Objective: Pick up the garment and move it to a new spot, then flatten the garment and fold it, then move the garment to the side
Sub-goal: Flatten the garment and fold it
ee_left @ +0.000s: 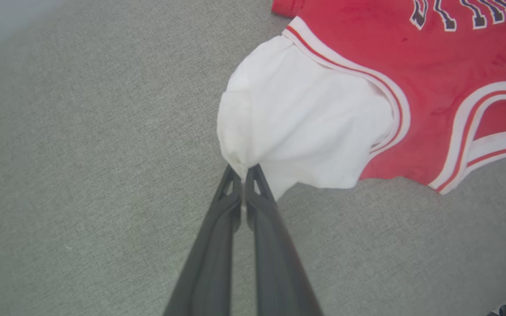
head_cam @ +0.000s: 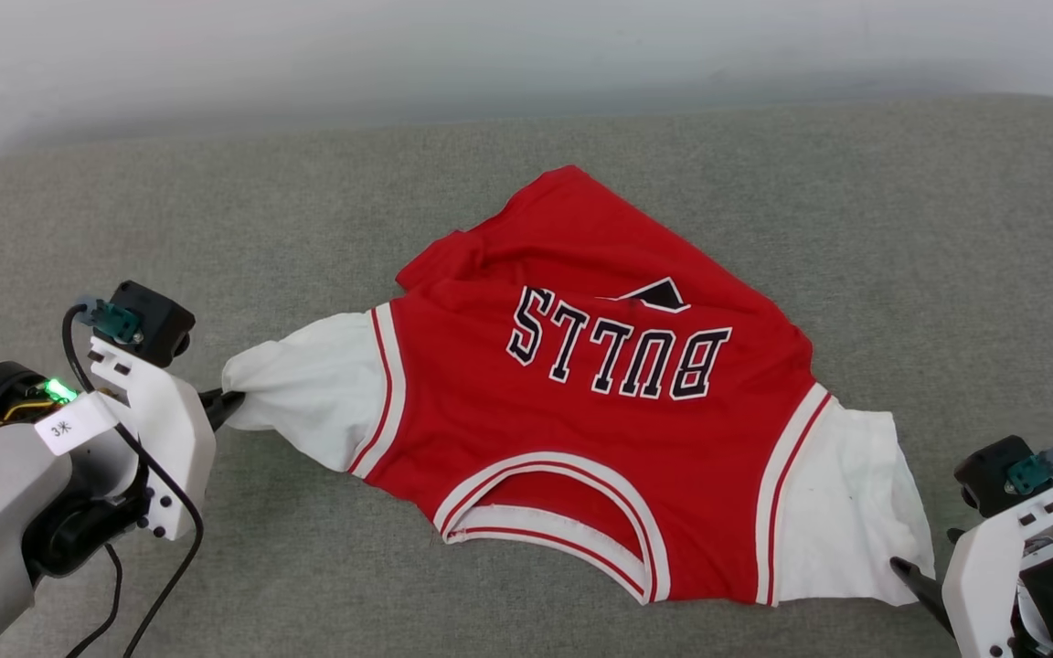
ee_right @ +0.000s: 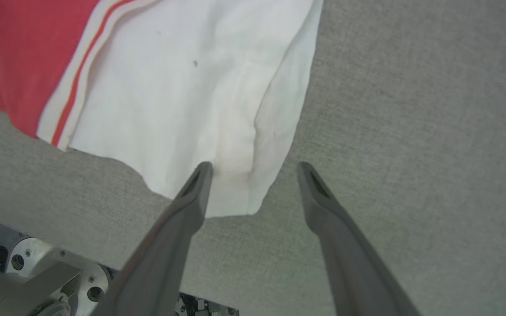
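Although the jersey (head_cam: 600,411) already lies spread near the middle of the grey fabric tabletop (head_cam: 216,210), lettering up and collar towards me, I judge the flattening only half done and the folding not begun. The red hem end on the far side is bunched and skewed into a point, the sleeve on my left (head_cam: 307,393) is gathered into a puff, and the lower body is doubled over on itself, hiding most of the number. Whether the move to a new spot has been made I cannot tell from here, and the final shift to the side is clearly left to do. My left tool (ee_left: 245,169) is pinched tight on the outer tip of that sleeve, its two dark fingers together with a bit of white cloth between the tips. That arm reaches in low from the left edge and points across towards the shirt. My right tool (ee_right: 255,166) stands wide with nothing in it, low at the near right corner. One of its fingers lies over the outer corner of the right sleeve (ee_right: 182,96) and the other over bare fabric beside it, so the two straddle the sleeve's edge. I cannot tell whether the fingertips touch the cloth.
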Motion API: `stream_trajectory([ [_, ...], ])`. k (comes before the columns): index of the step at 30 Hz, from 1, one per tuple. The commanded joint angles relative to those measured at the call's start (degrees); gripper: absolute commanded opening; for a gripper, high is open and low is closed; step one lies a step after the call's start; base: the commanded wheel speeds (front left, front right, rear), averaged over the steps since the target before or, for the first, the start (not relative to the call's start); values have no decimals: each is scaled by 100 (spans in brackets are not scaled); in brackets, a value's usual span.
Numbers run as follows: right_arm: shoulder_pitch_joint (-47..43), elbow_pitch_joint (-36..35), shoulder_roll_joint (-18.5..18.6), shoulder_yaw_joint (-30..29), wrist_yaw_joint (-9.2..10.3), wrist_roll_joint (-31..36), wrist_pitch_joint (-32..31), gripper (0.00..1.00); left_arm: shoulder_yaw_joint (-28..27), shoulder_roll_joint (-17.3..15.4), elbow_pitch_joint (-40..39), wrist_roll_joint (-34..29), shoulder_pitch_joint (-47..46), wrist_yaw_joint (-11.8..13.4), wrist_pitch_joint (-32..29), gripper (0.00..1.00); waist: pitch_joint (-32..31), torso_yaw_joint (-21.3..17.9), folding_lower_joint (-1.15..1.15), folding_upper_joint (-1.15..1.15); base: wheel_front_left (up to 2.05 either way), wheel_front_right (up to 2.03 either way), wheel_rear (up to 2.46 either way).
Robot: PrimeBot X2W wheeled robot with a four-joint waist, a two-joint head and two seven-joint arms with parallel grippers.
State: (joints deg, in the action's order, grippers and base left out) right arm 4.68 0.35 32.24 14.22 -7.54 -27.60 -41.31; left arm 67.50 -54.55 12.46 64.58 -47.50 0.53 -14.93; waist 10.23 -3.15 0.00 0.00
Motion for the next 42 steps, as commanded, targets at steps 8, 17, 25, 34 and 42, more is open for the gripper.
stream_trajectory([
  [8,205,1198,-309,484,7,110,368,100,-47,23,28,-62,-93,-34,102,0,217,88,0,0,0,0,0],
  [17,535,1886,-481,997,6,-149,1340,0,-46,36,92,9,48,-80,246,0,158,56,0,0,0,0,0],
  [25,519,1254,-154,733,7,-333,2292,0,-263,-2,-219,377,394,-149,801,0,-278,-5,0,0,0,0,0],
  [34,250,-39,-124,-285,7,-359,2561,0,-629,-332,-1354,497,516,-90,1516,0,-779,-22,0,0,0,0,0],
  [42,491,-1271,-262,-1316,7,-167,2413,0,-1083,-446,-2155,158,46,53,2052,0,-939,-12,0,0,0,0,0],
])
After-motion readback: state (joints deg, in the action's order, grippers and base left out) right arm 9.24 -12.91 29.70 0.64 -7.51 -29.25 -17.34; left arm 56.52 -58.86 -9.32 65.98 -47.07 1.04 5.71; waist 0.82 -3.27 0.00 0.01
